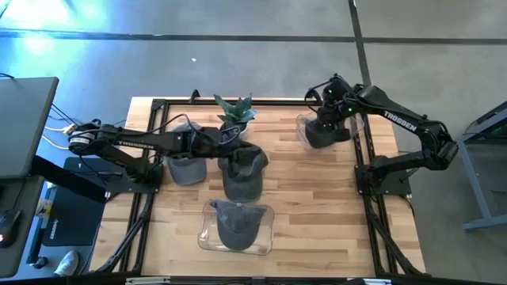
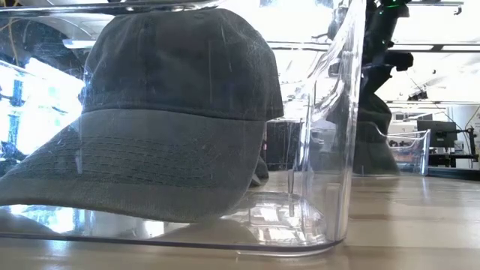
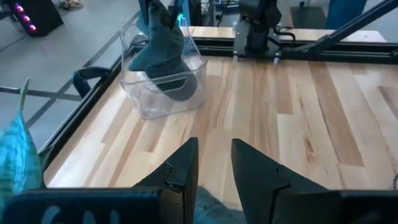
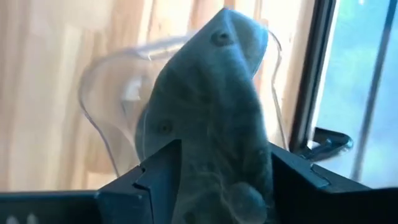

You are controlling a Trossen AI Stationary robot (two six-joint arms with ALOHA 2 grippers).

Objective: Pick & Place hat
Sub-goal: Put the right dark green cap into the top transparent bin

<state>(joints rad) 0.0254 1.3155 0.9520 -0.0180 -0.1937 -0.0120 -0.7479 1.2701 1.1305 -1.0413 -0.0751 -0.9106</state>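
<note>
Several dark grey hats are in view. My left gripper [image 1: 240,152] reaches over the table's middle, part open above one hat [image 1: 242,176]; its cloth [image 3: 208,208] shows between the fingers in the left wrist view. At the far right, my right gripper [image 1: 326,120] points down over a clear bin [image 1: 305,128]. Its fingers stand wide on either side of another hat [image 4: 211,93], which stands tall inside that bin [image 3: 163,99]. My left gripper holds nothing between its two fingers, coming nearly level from the table's left. The hat rests on the table below the fingers. My right gripper has the hat's top between its wide fingers [image 4: 161,168]; whether they touch it I cannot tell.
A third hat [image 1: 186,168] lies on the table left of centre. Another hat [image 2: 180,112] sits in a clear container [image 1: 207,237] near the front edge. A potted plant [image 1: 235,111] stands at the far middle, close to my left arm. Bare wood lies right of centre.
</note>
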